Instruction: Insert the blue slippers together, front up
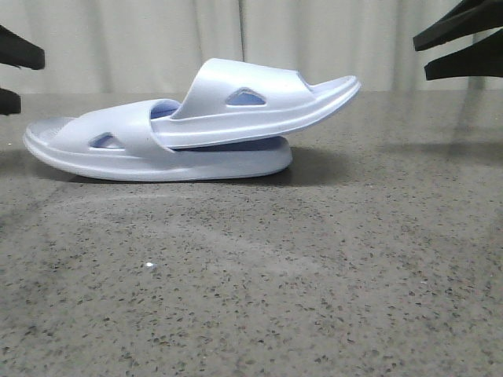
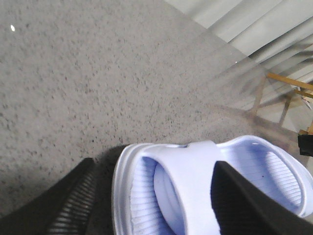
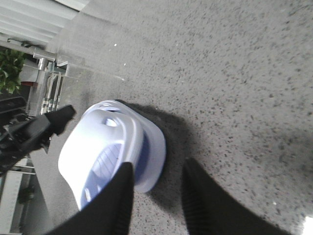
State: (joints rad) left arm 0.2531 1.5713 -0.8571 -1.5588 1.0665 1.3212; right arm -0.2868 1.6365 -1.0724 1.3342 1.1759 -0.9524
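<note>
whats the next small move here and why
Probably pull both arms clear. The upper slipper already sits tucked under the strap of the lower slipper, fronts up. The left gripper and the right gripper are open, up at the frame edges, holding nothing.

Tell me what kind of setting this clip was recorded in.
Probably an indoor lab or test room: a speckled grey tabletop backed by a pale curtain, with metal shelving and a potted plant beyond the table's edge.
</note>
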